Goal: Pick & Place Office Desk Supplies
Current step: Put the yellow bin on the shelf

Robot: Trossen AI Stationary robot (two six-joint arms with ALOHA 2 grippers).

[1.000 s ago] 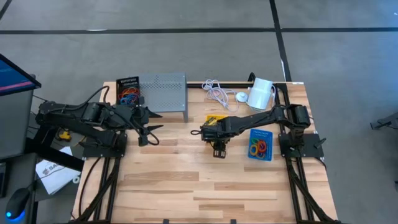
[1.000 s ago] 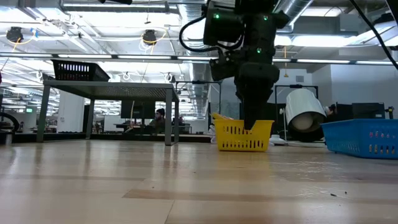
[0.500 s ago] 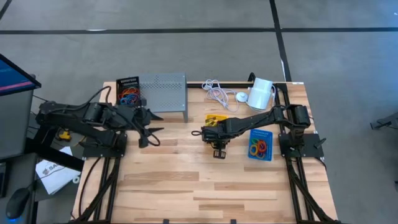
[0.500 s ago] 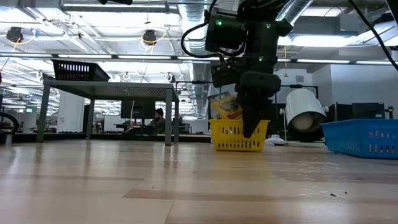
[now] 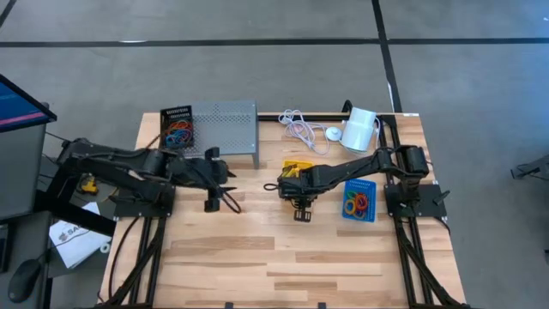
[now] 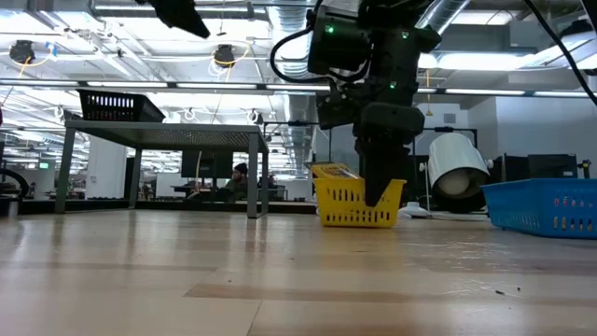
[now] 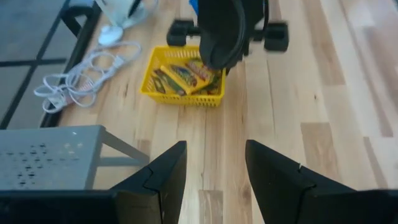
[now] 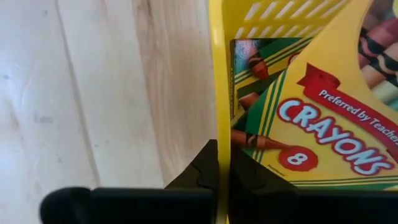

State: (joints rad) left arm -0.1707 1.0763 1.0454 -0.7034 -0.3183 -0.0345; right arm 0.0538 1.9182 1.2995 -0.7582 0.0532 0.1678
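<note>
Looking down from the high view, we see the right gripper (image 5: 294, 186) at centre frame beside the yellow bin (image 5: 297, 167), the blue bin (image 5: 359, 199) of rubber bands (image 5: 356, 204) to its right, and the black bin (image 5: 177, 129) with more bands at upper left against the grey perforated stand (image 5: 226, 129). The left gripper (image 5: 225, 190) hangs over bare desk (image 5: 257, 257) left of centre, holding nothing. A white cable (image 5: 299, 129) and white cylinder (image 5: 360, 128) lie at upper right, clear of the work

In the low view, the right gripper (image 6: 377, 191) hangs in front of the yellow bin (image 6: 354, 203), a crayon box (image 6: 336, 172) poking above the rim

From the left wrist view, our left fingers (image 7: 165, 176) stand well apart and empty at the bottom; the yellow bin (image 7: 183, 78) with its crayon boxes (image 7: 183, 76) sits at upper centre, the right arm partly covering it

In the right wrist view, the right fingers (image 8: 208, 168) are pressed together at the bottom, seemingly pinching the yellow bin wall (image 8: 219, 74), a crayon box (image 8: 311, 124) just beside

We judge the crayon boxes light, stiff cardboard, easily crushed, best taken across the narrow sides. The bin is thin, light plastic and may slide or tip if pulled by its rim; the right arm blocks the left's approach
</note>
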